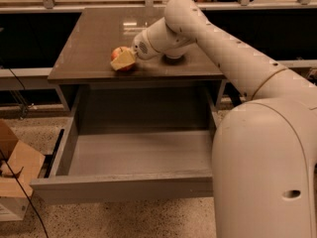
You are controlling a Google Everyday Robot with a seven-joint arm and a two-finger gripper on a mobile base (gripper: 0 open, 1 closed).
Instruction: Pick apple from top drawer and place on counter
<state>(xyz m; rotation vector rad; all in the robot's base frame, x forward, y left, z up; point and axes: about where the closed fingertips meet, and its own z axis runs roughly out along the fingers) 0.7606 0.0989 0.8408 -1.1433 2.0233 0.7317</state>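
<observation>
Now the apple (117, 52) is between the opening jaws of the gripper (124, 61), at the front left part of the counter (89, 43), near its edge and above the open drawer (138, 155). Whether the apple is touching the surface cannot be told. Placing is judged to be the step in hand. The apple should be kept back from the edge, since a round fruit could roll off. The jaws should be drawn straight away, so that nothing is nudged.
</observation>
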